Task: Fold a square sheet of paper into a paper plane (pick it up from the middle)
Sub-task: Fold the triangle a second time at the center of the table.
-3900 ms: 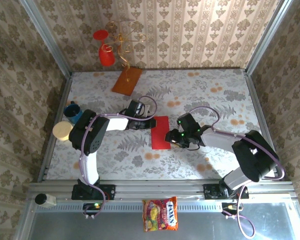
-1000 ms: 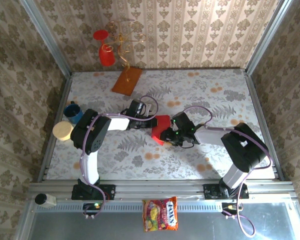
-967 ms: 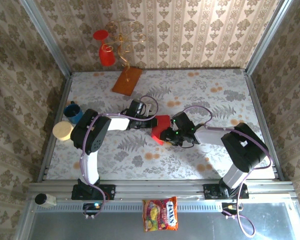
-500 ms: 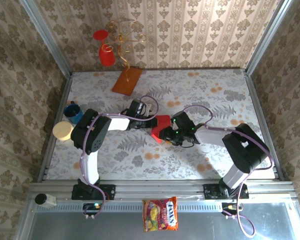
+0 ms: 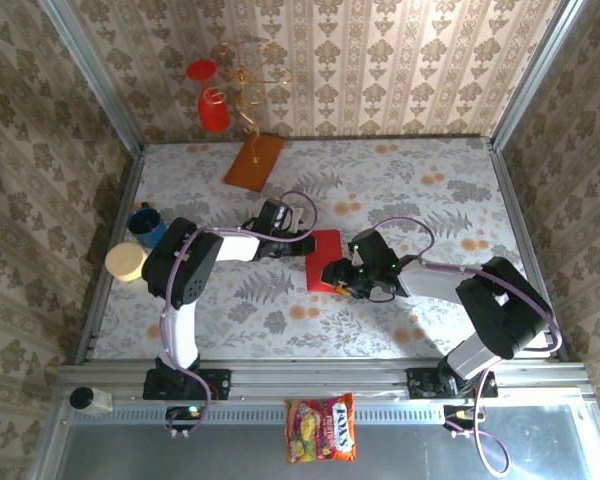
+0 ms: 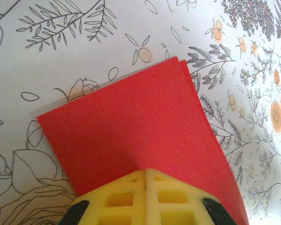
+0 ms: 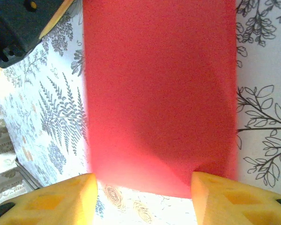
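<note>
The floral-printed table (image 5: pixel 430 200) carries the square sheet of paper (image 5: pixel 323 252), lying arm-side of the orange-brown board (image 5: pixel 254 161). It is folded in half, its doubled edges showing; we judge the nose and wing folds all remain. The left gripper (image 6: pixel 145 172) is pinched together on one edge, and the right gripper (image 7: pixel 144 185) stands apart over it. The candy bag (image 5: pixel 321 428), far nearer us than the board, seems to read FOX'S.

Light was bright and even from above. The top view was sharp, with only faint, soft shadows on the table (image 5: pixel 430 190). The left wrist view was crisp, showing the grain of the paper (image 6: pixel 131 131). The right wrist view was soft: the paper's edges were smeared, a dull shadow lay over its lower half, and the table looked washed pale.
</note>
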